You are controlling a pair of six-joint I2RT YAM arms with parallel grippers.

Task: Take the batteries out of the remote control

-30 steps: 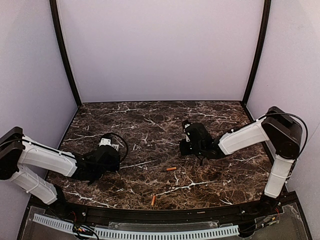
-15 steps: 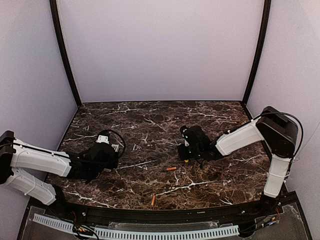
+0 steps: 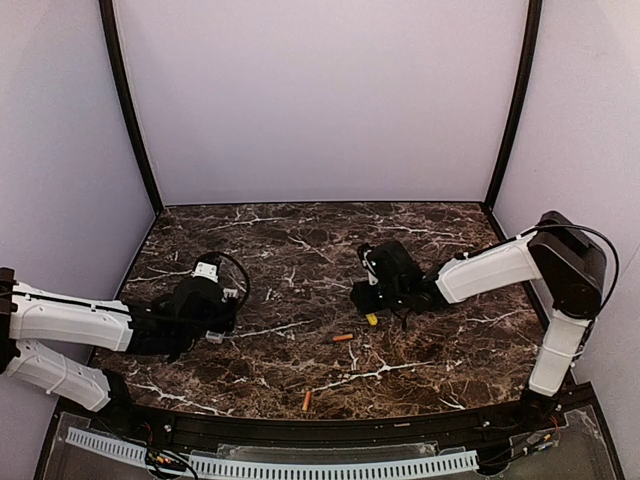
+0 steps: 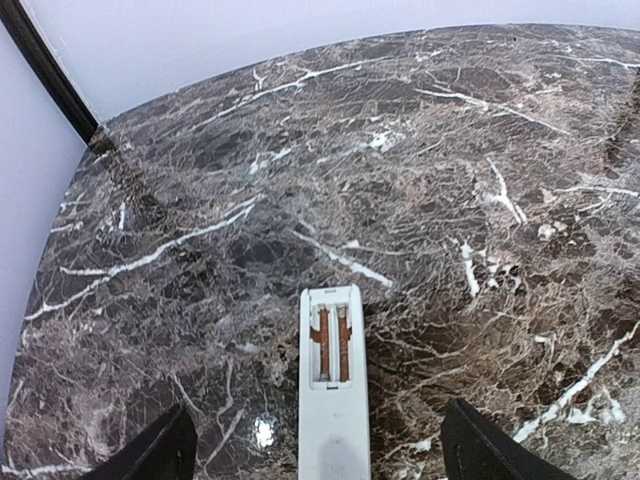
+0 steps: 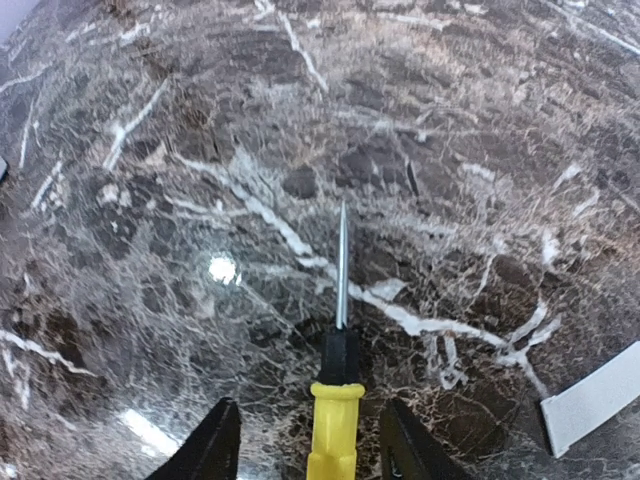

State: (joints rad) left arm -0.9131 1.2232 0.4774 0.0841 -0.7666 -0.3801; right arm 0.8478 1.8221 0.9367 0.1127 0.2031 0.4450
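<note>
Left tool [image 4: 318, 440] spread wide, remote control [image 4: 333, 400] lying between its fingers [image 4: 160, 452], right tool [image 5: 310, 425] parted around screwdriver [image 5: 337, 405]

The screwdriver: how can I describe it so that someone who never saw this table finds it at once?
On the dark marble table, find the right gripper. The screwdriver is between its open fingers, thin metal shaft pointing away from the wrist. Only it has a yellow handle with a black collar; the batteries nearby are short orange cylinders.
</note>
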